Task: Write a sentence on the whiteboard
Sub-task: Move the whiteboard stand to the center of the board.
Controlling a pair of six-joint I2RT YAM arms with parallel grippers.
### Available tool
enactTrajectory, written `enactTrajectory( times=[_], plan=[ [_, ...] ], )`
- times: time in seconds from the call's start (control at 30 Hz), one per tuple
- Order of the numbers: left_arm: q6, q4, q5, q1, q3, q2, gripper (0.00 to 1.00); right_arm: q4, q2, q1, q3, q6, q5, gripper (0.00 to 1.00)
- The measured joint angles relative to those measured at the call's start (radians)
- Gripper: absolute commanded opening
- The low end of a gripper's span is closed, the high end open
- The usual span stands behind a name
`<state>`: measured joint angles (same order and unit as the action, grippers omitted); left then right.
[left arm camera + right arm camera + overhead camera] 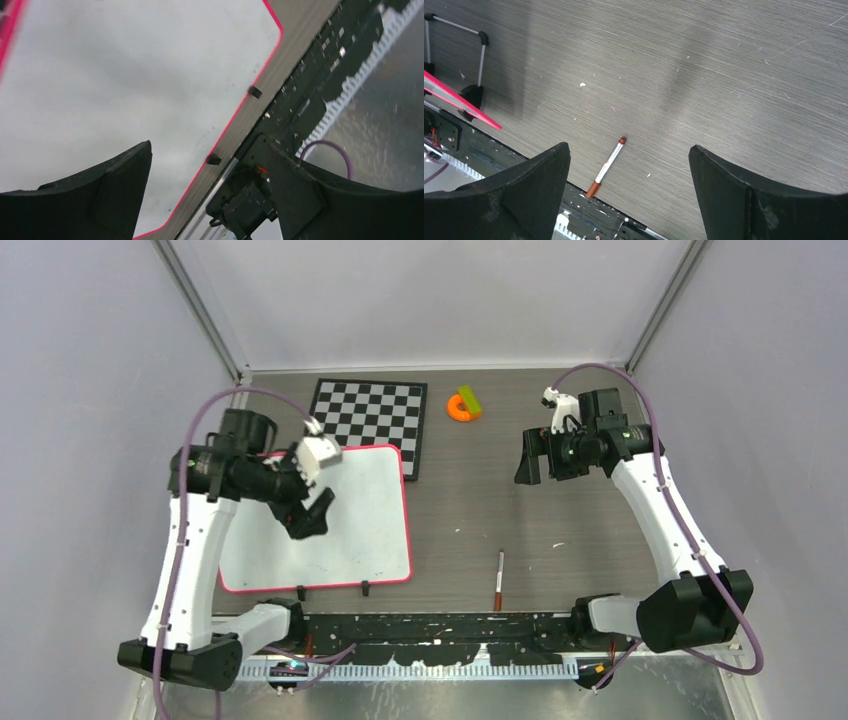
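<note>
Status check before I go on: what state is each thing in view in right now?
whiteboard: propped at a tilt on a stand, blank, no writing visible.
marker: lying on the table, held by neither claw.
left claw: open, empty, over the whiteboard.
right claw: open, empty, over the table.
checkerboard: flat, one corner under the whiteboard.

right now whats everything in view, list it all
whiteboard: 1, white with red-pink rim, left side of table, blank where visible
clips: 2, black, whiteboard's near edge
checkerboard: 1, black and white, far side, by the whiteboard
toy: 1, orange and green, far side, right of checkerboard
marker: 1, white with red-brown ends, near edge, right of whiteboard
left fingers: 2, black, open, empty, over the whiteboard
right fingers: 2, black, open, empty, over the table's right side
</note>
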<state>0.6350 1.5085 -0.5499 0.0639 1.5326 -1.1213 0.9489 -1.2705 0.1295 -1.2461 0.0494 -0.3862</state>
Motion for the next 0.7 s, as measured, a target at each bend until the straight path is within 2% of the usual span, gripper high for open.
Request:
enactTrajectory(
  times=[0.1, 0.13, 0.27, 0.47, 0.57, 0.7],
  plan=[
    [0.05, 0.023, 0.047, 0.164, -0.1, 0.009, 0.73, -0.01, -0.011, 0.0, 0.003, -0.008, 0.0, 0.93],
    [0.058, 0.025, 0.059, 0.185, -0.13, 0.008, 0.72, -0.014, -0.013, 0.0, 0.005, -0.01, 0.0, 0.93],
    [0.075, 0.022, 0.132, 0.441, -0.29, 0.027, 0.62, -0.018, -0.015, 0.0, 0.013, -0.019, 0.004, 0.93],
    [0.072, -0.072, 0.3, 0.767, -0.505, 0.07, 0.43, -0.022, -0.015, 0.0, 0.014, -0.023, 0.022, 0.93],
    [0.077, -0.12, 0.348, 0.858, -0.576, 0.039, 0.4, -0.023, -0.015, 0.0, 0.014, -0.023, 0.037, 0.92],
    [0.098, -0.184, 0.383, 0.919, -0.651, 0.013, 0.38, -0.024, -0.014, 0.0, 0.019, -0.022, 0.061, 0.93]
  ],
)
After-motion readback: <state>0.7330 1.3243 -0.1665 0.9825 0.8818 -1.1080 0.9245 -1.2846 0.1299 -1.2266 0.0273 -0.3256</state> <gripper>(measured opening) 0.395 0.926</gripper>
